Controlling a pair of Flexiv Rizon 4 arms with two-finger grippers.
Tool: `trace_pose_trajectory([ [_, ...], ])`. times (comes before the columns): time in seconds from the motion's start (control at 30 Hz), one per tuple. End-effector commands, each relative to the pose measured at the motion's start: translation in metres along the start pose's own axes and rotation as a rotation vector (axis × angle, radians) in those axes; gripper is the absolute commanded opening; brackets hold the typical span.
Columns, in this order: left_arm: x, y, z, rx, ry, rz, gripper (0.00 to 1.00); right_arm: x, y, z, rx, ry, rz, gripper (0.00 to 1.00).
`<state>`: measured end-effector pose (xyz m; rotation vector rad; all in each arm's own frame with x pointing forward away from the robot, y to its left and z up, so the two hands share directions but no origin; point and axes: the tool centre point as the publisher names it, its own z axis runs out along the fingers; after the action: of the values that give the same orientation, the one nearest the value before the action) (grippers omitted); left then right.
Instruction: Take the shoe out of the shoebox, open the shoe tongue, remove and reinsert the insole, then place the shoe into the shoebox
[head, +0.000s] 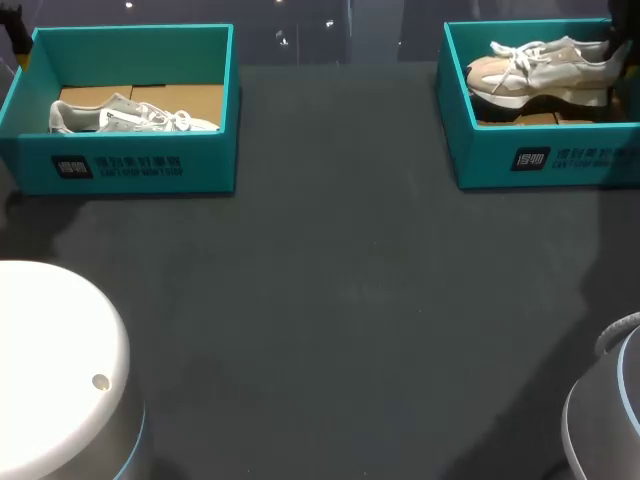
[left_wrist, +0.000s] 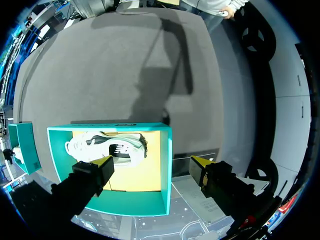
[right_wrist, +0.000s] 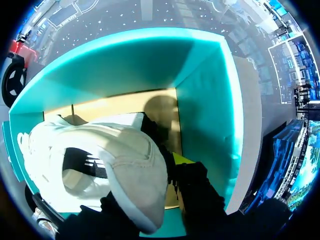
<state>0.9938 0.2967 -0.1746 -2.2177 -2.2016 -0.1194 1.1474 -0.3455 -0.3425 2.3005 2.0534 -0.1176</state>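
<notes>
Two teal shoeboxes stand at the back of the table. The left shoebox (head: 140, 165) holds a white and grey shoe (head: 130, 117) lying flat on its cardboard floor. My left gripper (left_wrist: 151, 162) hangs open above this box (left_wrist: 167, 165), with the shoe (left_wrist: 107, 147) below and ahead of its fingers. The right shoebox (head: 520, 160) holds a beige and white shoe (head: 540, 70), which looks raised off the floor. My right gripper (right_wrist: 167, 170) is shut on that shoe's heel collar (right_wrist: 140, 170). One yellow fingertip (right_wrist: 181, 160) shows outside the heel; the other is hidden.
Dark table mat (head: 340, 290) spreads between and in front of the boxes. My arms' white bases stand at the front left (head: 50, 370) and front right (head: 610, 400). The right box's teal walls (right_wrist: 210, 115) close in around the gripper.
</notes>
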Motion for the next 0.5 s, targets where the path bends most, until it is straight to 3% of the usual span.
trace_pose_trajectory([
  [0.03,0.0,0.0,0.0,0.001,0.001,0.001,1.0,-0.002,0.003,-0.007,-0.005,0.008,0.004,0.0],
  [0.5,0.0,0.0,0.0,0.001,0.001,0.001,1.0,-0.009,0.007,-0.048,-0.044,0.022,0.03,0.0],
])
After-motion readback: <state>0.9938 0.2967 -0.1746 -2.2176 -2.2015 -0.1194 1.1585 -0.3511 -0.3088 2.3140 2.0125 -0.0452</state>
